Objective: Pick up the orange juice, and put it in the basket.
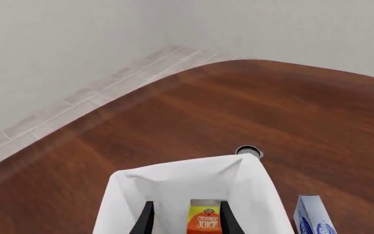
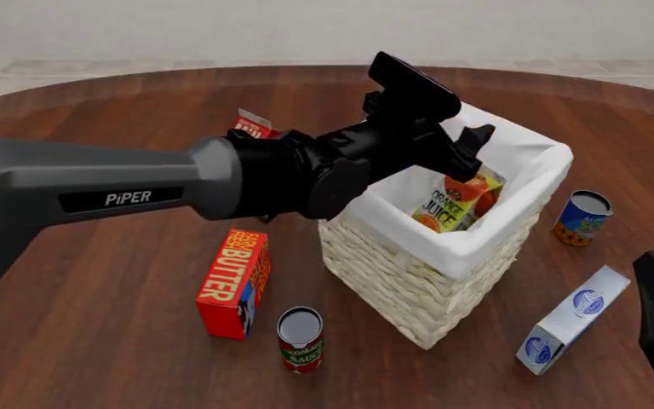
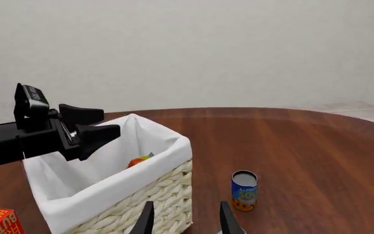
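Orange juice (image 2: 459, 203) inside basket (image 2: 497, 234), below left gripper (image 2: 472, 149), jaws spread, nothing gripped

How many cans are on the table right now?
2. A tomato sauce can stands in front of the basket, near the butter box; a blue soup can stands to the basket's right. The left arm may hide others.

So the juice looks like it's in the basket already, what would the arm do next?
Probably lift the left gripper straight up and away. The orange juice already lies inside the basket, leaning against the white liner, and the fingers stand apart on either side of it in the left wrist view, seemingly no longer pinching it. Rising first should keep them clear of the rim.
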Tool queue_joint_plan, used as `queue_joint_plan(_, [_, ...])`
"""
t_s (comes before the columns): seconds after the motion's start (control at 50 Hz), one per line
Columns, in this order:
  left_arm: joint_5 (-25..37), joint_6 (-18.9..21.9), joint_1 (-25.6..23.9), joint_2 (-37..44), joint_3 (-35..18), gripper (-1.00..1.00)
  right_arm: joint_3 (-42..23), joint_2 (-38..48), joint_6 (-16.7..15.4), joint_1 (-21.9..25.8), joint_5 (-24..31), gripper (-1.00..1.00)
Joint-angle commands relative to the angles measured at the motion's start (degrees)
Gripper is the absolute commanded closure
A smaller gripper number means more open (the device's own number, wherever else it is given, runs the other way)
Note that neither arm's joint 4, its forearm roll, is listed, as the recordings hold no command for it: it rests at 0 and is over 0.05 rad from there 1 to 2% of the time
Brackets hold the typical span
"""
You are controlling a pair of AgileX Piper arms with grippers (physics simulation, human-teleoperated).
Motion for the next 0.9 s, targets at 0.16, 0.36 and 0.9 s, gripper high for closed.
queue_joint_plan(0.16, [-0.47, 0.3, 0.09, -0.2, 0.28, -1.0, 0.0, 0.0, 0.04, 0.05, -0.04, -1.0])
queue_joint_plan(0.36, [-4.43, 0.19, 0.07, -1.92, 3.16, -1.0, 0.0, 0.0, -0.11, 0.09, -0.11, -1.0])
queue_joint_plan(0.9, [-15.46, 1.77, -0.11, -6.19, 10.94, -1.0, 0.0, -0.01, -1.59, 0.83, -0.35, -1.0])
